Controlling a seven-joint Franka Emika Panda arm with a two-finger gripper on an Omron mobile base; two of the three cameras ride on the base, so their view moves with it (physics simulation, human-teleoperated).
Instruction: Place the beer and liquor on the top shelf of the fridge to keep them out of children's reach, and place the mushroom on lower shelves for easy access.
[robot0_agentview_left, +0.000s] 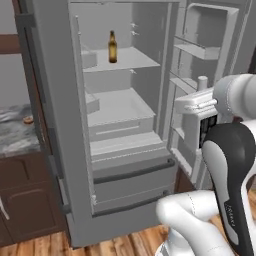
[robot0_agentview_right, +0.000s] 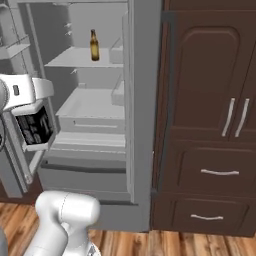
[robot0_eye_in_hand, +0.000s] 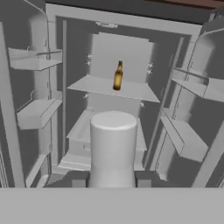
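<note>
The beer (robot0_agentview_left: 113, 46) stands upright on the fridge's (robot0_agentview_left: 60, 150) top shelf (robot0_agentview_left: 135, 61), neck up, near the middle of the shelf — slim amber-brown glass with a yellowish label. The liquor (robot0_eye_in_hand: 113, 148) is clamped in the gripper (robot0_eye_in_hand: 111, 183) in front of the open fridge, its white cap toward the shelves — clear body, black label. A small tan mushroom (robot0_agentview_left: 28, 120) lies on the counter (robot0_agentview_left: 15, 132), near its back edge.

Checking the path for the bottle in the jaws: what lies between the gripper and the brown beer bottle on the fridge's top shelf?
Nothing but open air, in the hand view: the gripper holds the white-capped liquor bottle before the open grey fridge; the amber beer bottle stands alone on the white top shelf.
</note>
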